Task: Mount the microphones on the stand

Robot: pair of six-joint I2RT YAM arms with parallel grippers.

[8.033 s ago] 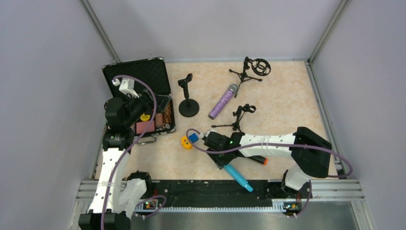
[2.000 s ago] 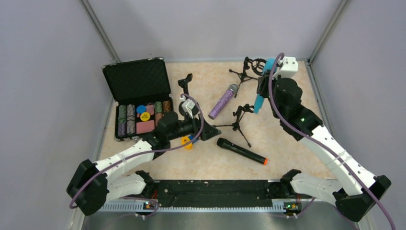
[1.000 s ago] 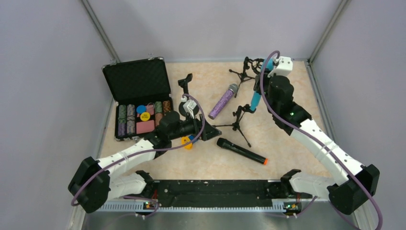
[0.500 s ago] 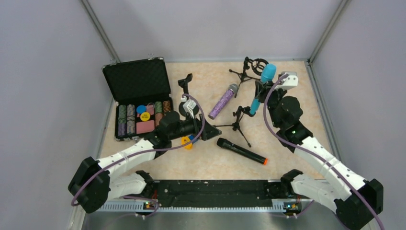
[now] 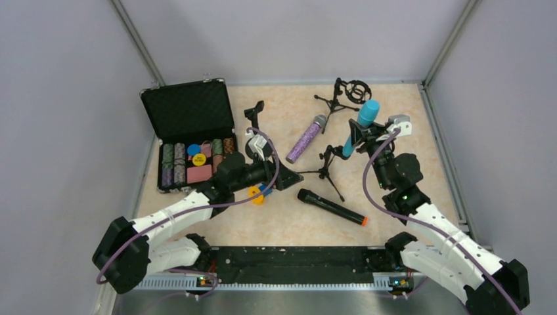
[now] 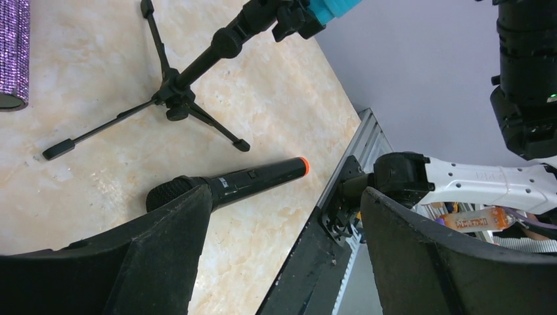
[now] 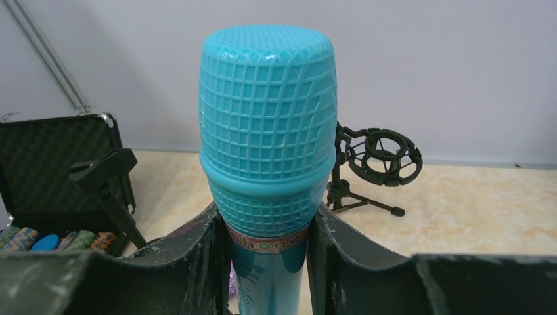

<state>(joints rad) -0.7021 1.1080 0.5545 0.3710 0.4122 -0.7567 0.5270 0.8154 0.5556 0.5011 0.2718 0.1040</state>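
Note:
My right gripper is shut on the light-blue microphone, just under its grille. The mic hangs tilted, its lower end close by the clip of the small tripod stand; whether they touch I cannot tell. The glittery purple microphone lies left of that stand. In front of it the black microphone with the orange end lies flat. My left gripper is open and holds nothing, well above the table by the tripod's left leg. In the left wrist view its jaws stand wide, the black microphone just beyond.
A round-base stand and a tripod with a ring shock mount stand at the back. An open black case of poker chips sits at the left. A small orange-and-blue object lies under my left arm. Grey walls close in the table.
My right arm has risen, moved toward the back and tilted the light-blue microphone, bringing its lower end toward the small tripod's clip. The left arm has moved across and down.

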